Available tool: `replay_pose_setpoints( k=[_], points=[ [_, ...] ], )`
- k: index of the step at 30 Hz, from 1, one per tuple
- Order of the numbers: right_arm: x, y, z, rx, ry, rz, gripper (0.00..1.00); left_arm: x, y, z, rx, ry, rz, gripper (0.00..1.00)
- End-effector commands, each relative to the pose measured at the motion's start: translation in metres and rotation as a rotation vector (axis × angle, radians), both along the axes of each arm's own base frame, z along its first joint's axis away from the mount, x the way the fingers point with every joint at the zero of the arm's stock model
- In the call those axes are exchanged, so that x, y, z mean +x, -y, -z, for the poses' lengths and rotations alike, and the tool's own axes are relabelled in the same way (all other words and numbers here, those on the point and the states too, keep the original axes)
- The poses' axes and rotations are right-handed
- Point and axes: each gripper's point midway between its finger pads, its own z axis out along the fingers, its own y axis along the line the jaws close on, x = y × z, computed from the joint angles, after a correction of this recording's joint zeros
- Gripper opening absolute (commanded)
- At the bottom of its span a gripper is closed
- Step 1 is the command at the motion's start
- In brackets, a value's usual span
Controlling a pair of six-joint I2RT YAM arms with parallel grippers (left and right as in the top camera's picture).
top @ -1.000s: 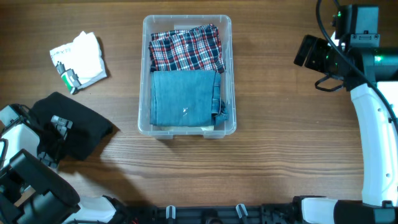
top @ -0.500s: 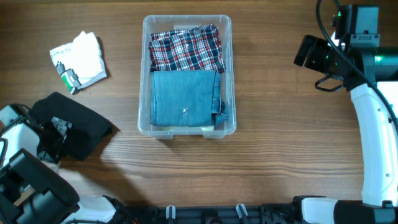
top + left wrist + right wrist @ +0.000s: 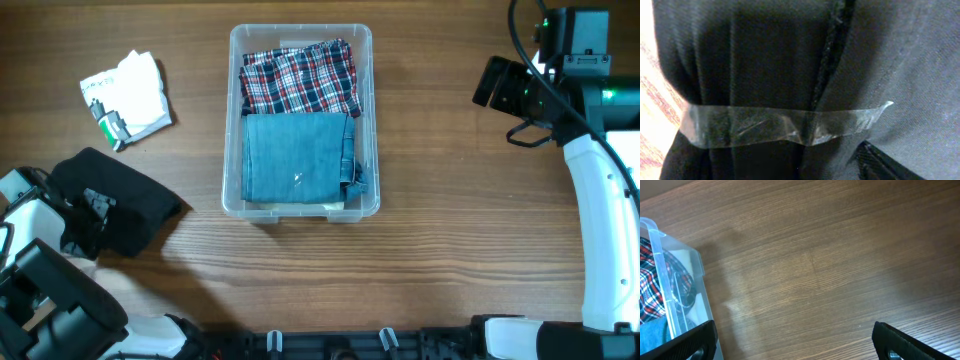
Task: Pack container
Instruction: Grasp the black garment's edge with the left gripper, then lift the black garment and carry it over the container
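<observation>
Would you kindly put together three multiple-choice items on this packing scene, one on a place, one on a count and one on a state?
1. The black garment lies:
A) on the table, left of the container
B) inside the container
C) at the table's right edge

2. Garments seen from above in the container:
A) one
B) two
C) four

3. The right tool is:
A) shut on a garment
B) open over bare wood
C) shut on the container's rim

Answers:
1 A: the overhead view shows it on the wood at lower left, outside the bin.
2 B: a plaid garment and a blue denim garment lie side by side.
3 B: the right wrist view shows its fingers wide apart with only table between them.
</observation>
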Motion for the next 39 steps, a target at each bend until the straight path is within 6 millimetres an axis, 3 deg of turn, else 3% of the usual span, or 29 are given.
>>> replay_pose_setpoints(
  k=[1, 5, 9, 12, 17, 23, 27, 29, 32, 35, 39],
  points=[
    [0.002, 0.002, -0.001, -0.016, 0.002, 0.001, 1.0, -0.018, 0.006, 0.017, -0.016, -0.083, -0.002, 0.53],
    [0.002, 0.002, -0.001, -0.016, 0.002, 0.001, 1.0, -0.018, 0.006, 0.017, -0.017, -0.082, -0.002, 0.19],
    [0.002, 0.002, -0.001, -0.016, 0.002, 0.001, 1.0, -0.01, 0.016, 0.012, -0.07, -0.032, 0.008, 0.04],
    [0.002, 0.002, -0.001, -0.016, 0.002, 0.001, 1.0, 0.006, 0.024, -0.005, -0.126, 0.057, 0.024, 0.04],
    [0.002, 0.003, -0.001, -0.016, 0.002, 0.001, 1.0, 0.028, 0.025, -0.053, -0.127, 0.186, 0.048, 0.04],
    [0.002, 0.002, -0.001, -0.016, 0.002, 0.001, 1.0, 0.04, 0.017, -0.132, 0.001, 0.333, 0.076, 0.04],
    [0.002, 0.002, -0.001, -0.016, 0.002, 0.001, 1.0, 0.055, 0.033, -0.192, 0.037, 0.541, 0.151, 0.04],
    [0.002, 0.002, -0.001, -0.016, 0.002, 0.001, 1.0, 0.07, 0.057, -0.224, 0.016, 0.688, 0.247, 0.04],
    [0.002, 0.002, -0.001, -0.016, 0.002, 0.001, 1.0, 0.086, 0.097, -0.253, -0.055, 0.822, 0.367, 0.04],
    [0.002, 0.003, -0.001, -0.017, 0.002, 0.0, 1.0, 0.101, 0.142, -0.271, -0.114, 0.901, 0.516, 0.04],
    [0.002, 0.002, -0.001, -0.016, 0.002, 0.0, 1.0, 0.115, 0.222, -0.286, -0.175, 0.972, 0.772, 0.04]
  ],
)
